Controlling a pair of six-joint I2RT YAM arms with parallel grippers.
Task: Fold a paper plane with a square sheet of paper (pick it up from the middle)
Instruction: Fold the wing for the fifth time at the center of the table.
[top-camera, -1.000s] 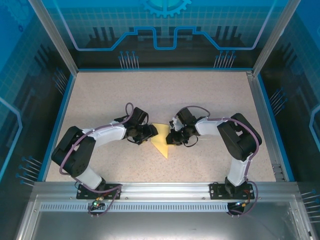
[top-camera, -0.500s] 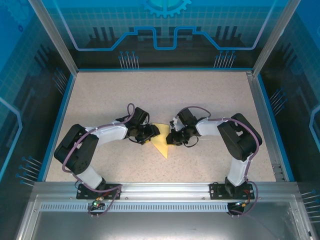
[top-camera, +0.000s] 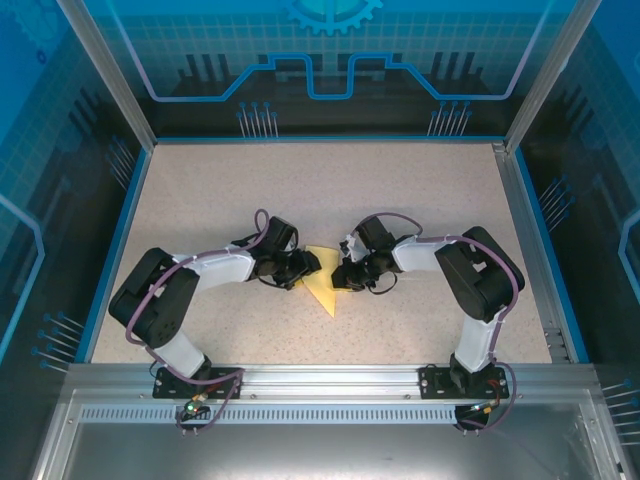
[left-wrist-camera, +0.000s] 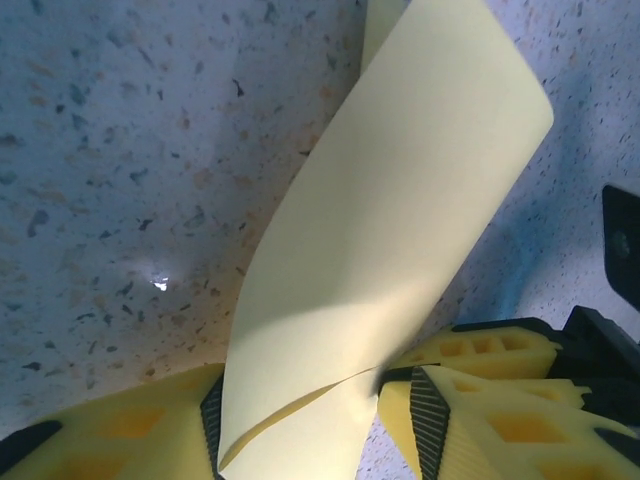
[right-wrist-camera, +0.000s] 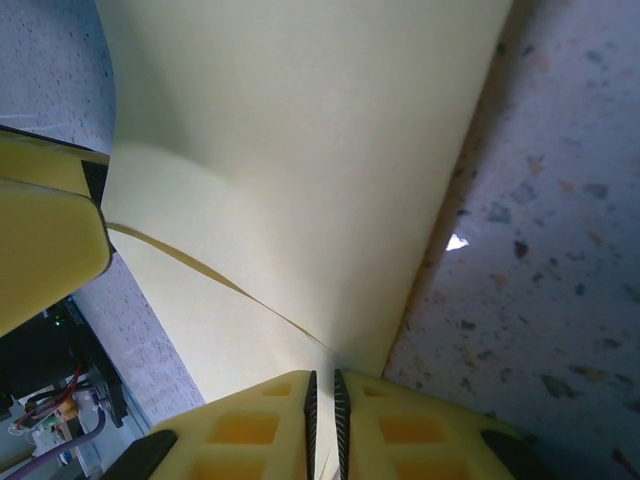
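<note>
Looking first at the right jaws, I see their yellow fingers (right-wrist-camera: 250, 430) pressed almost together, clenched on an edge of the yellow paper sheet (right-wrist-camera: 300, 150), which fans up and away from them in a smooth curve. The left jaws stand partly apart, one finger (left-wrist-camera: 470, 420) on each side of a curled fold of the sheet (left-wrist-camera: 380, 250). The paper fills the gap between the pads, yet I cannot tell whether they press it or merely flank it.

From above, the sheet (top-camera: 322, 285) reads as a narrow triangle with its point toward the arm bases. It lies on the speckled surface (top-camera: 400, 190), between the two sets of jaws. The left arm (top-camera: 215, 268) reaches the sheet from its left side and the right arm (top-camera: 425, 250) from its right side, so the two wrists face each other across the sheet. The surface spreads out on every side of the sheet.
</note>
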